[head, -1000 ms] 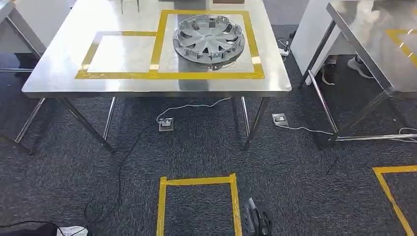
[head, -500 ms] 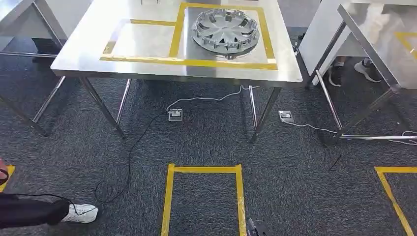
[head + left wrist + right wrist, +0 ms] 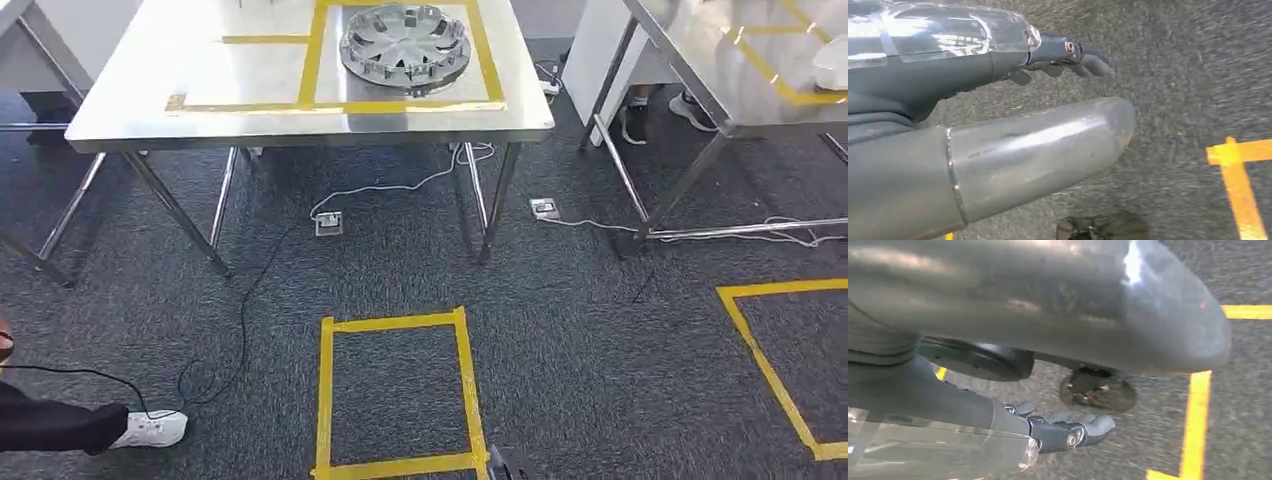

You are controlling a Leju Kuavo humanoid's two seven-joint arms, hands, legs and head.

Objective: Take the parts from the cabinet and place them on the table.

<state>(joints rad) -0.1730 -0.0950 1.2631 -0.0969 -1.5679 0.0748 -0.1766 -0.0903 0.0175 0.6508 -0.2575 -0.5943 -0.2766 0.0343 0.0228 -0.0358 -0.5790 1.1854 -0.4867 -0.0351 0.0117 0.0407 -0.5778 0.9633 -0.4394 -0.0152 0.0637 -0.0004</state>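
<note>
A silver wheel cover (image 3: 405,45) lies on the steel table (image 3: 300,120), inside the right-hand box of yellow tape. The table stands ahead of me across the carpet. My left hand (image 3: 1048,55) hangs over the dark carpet with its fingers apart and nothing in it. My right hand (image 3: 1053,432) also hangs above the carpet, fingers loosely extended, holding nothing. Both wrist views are blurred.
A second steel table (image 3: 720,70) with yellow tape stands at the right, a person's shoes (image 3: 690,105) behind it. A yellow tape square (image 3: 395,395) marks the floor in front of me. Cables and floor sockets (image 3: 328,224) lie under the table. A person's leg and white shoe (image 3: 150,428) are at lower left.
The whole picture has shifted: my camera has moved, so the table now sits higher and more to the left. The person's shoe came into view at lower left.
</note>
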